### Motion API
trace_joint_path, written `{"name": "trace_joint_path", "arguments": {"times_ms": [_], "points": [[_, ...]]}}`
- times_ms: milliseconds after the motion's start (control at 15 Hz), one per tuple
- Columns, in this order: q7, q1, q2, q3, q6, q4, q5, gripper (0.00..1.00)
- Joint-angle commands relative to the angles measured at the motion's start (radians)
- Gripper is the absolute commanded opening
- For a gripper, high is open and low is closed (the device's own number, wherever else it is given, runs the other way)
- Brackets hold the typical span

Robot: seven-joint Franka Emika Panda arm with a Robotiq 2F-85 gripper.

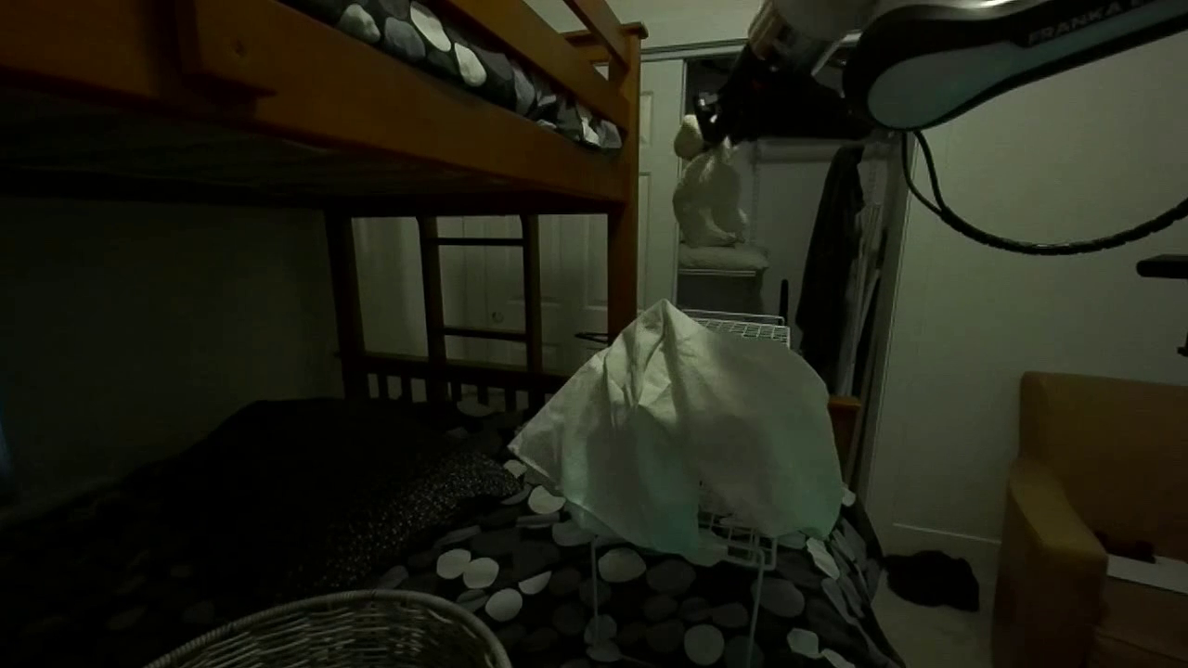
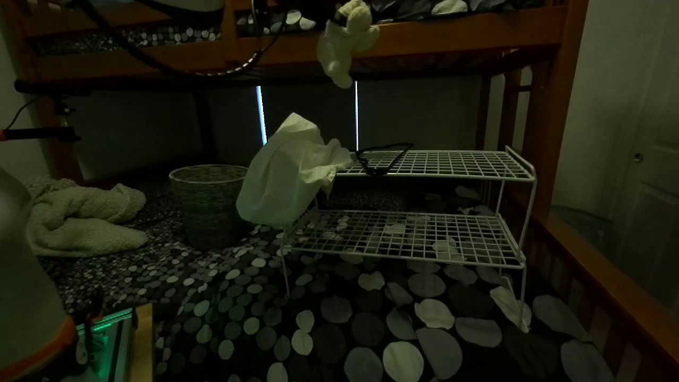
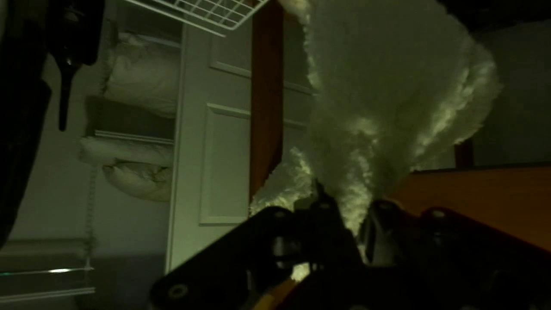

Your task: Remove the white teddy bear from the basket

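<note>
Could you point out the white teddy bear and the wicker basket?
White teddy bear [image 1: 708, 193], in an exterior view: on its fluffy body.
Wicker basket [image 2: 206, 211], in an exterior view: on its outer wall.

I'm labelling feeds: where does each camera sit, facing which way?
Exterior view: near the basket, looking along the bed toward the closet; arm, cable and tool at upper right.
Exterior view: at the bed's side, facing across the wire rack; arm section and cable at left.
Wrist view: wrist-mounted, looking past the tool's fingers and bear to a door.
Both exterior views share bear, basket, rack, cloth.
</note>
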Motion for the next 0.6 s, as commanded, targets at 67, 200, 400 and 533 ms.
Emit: {"name": "trace_joint_path", "arguments": {"times_ms": [67, 200, 400, 533], "points": [[-0.104, -0.115, 0.172, -0.073, 0.212, 0.033, 0.23, 0.03], [-0.122, -0.089, 0.267, -0.126, 0.233, 0.079, 0.295, 0.03], [-0.209, -0.083, 0.364, -0.16, 0.231, 0.119, 0.486, 0.03], [-0.25, -0.112, 0.381, -0.176, 0.201, 0.123, 0.566, 0.03]]}}
